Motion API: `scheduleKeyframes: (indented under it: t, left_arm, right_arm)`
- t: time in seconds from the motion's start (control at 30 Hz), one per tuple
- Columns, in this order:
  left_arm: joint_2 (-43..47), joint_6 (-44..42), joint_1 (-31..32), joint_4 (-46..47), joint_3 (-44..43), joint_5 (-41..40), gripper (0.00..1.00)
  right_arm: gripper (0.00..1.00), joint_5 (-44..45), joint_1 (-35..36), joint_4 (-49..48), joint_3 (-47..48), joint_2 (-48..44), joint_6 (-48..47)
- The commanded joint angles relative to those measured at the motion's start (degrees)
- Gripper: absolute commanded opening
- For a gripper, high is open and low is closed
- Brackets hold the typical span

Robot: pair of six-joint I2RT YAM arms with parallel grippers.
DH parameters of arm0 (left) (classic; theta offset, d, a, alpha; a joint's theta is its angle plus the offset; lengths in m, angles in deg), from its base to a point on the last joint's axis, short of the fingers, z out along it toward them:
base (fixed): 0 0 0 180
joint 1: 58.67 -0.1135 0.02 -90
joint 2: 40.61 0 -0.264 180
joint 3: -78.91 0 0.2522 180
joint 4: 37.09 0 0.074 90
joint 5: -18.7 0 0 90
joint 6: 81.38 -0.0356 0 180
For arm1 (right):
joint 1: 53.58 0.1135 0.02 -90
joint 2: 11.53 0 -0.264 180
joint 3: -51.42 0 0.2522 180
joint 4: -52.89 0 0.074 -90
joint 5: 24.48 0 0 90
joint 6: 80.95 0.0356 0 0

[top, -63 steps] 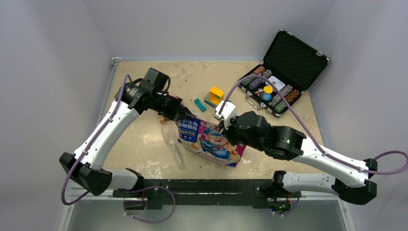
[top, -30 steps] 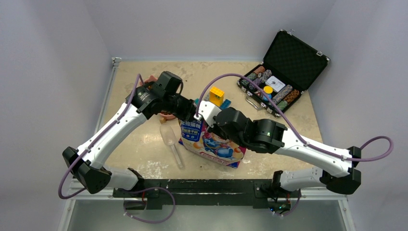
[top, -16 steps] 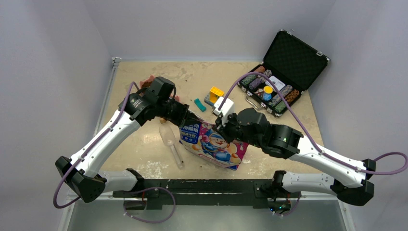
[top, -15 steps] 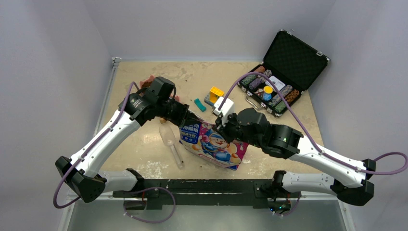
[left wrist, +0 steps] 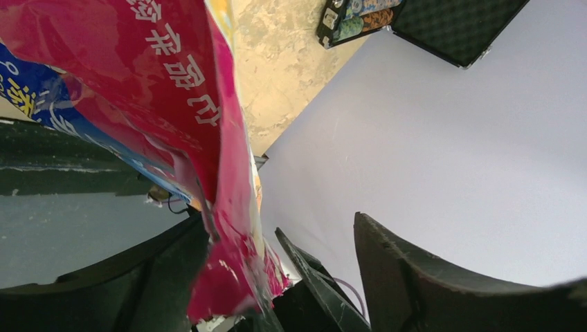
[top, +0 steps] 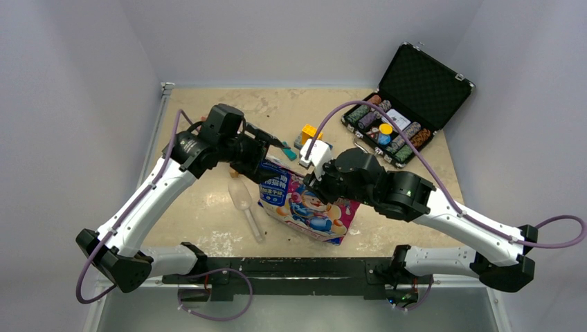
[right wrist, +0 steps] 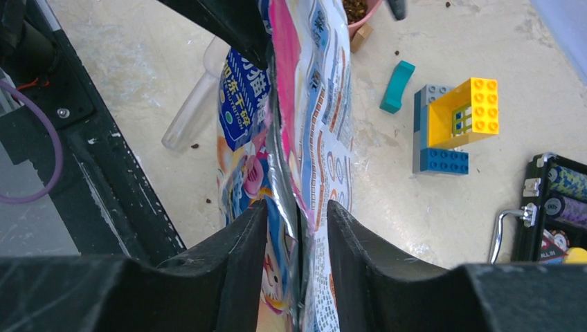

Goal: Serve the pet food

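Observation:
The glossy pink-and-blue pet food bag (top: 304,206) lies on the table between both arms, also in the right wrist view (right wrist: 311,104). My left gripper (top: 266,155) stands open at the bag's upper left corner. In the left wrist view the bag's pink edge (left wrist: 221,138) hangs beside one finger, the jaws (left wrist: 280,221) wide apart. My right gripper (right wrist: 297,207) straddles the bag's top edge, jaws apart with the foil rim loose between them. Brown kibble (right wrist: 356,8) fills a pink bowl (right wrist: 365,19). A clear scoop (top: 244,200) lies left of the bag.
An open black case of poker chips (top: 398,124) stands at the back right. Yellow, grey and blue toy bricks (right wrist: 457,121) and a teal piece (right wrist: 396,86) lie behind the bag. A few stray pellets (right wrist: 196,146) dot the table near the scoop (right wrist: 190,111).
Both grippers were shut on the bag's top edge half a second ago. The left one has opened wide and let go. The right one's jaws have parted around the edge.

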Motion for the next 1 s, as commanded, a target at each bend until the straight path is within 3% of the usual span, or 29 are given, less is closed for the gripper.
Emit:
scheduleKeyframes:
  t: [0.0, 0.13, 0.27, 0.43, 0.47, 0.5, 0.53, 0.57, 0.67, 0.8, 0.9, 0.97]
  left_arm:
    - [2.27, -5.21, -0.94, -2.17, -4.19, -4.16, 0.81]
    - [3.61, -5.97, -1.71, -5.01, -2.98, -4.90, 0.80]
    - [6.39, -4.68, -2.57, -4.47, 1.33, -5.95, 0.74]
    - [7.24, -5.07, -4.64, -2.37, 2.98, -6.34, 0.67]
    - [7.22, -5.77, -5.26, -2.39, 2.77, -6.76, 0.66]
    - [7.14, -6.41, -5.89, -2.30, 2.57, -7.32, 0.64]
    - [7.04, -6.70, -6.17, -1.94, 2.58, -7.55, 0.63]
    - [6.91, -6.81, -6.51, -1.34, 2.75, -7.62, 0.63]
    - [6.19, -6.23, -7.21, 1.38, 3.61, -5.28, 0.56]
    - [5.53, -6.54, -7.43, 3.23, 3.99, -3.43, 0.47]
    - [5.70, -6.29, -7.44, 4.46, 5.16, -2.37, 0.35]
    - [6.13, -6.21, -7.44, 4.51, 5.53, -2.48, 0.30]
  right_arm:
    - [0.43, 0.73, 1.23, -0.29, 3.28, 2.53, -3.59]
    - [0.45, 5.81, 2.69, -1.80, 5.64, 6.39, -4.89]
    - [0.45, 16.39, 5.28, -3.47, 9.26, 11.05, -7.60]
    - [0.38, 27.38, 9.17, -6.37, 8.69, 14.84, -12.92]
    - [0.34, 29.60, 9.42, -6.75, 8.51, 15.39, -13.63]
    - [0.22, 31.69, 9.54, -7.09, 8.39, 15.96, -14.48]
    - [0.01, 33.62, 9.62, -6.94, 8.60, 16.69, -15.36]
    - [0.00, 33.99, 9.82, -5.64, 9.28, 16.94, -15.25]
    - [0.00, 23.38, 9.69, 4.26, 15.35, 15.96, -7.24]
    - [0.00, 14.01, 9.64, 2.73, 13.45, 11.86, -4.36]
    - [0.00, 13.33, 9.64, 2.64, 12.84, 10.80, -4.17]
    - [0.14, 14.74, 9.64, 2.87, 12.34, 10.27, -4.65]
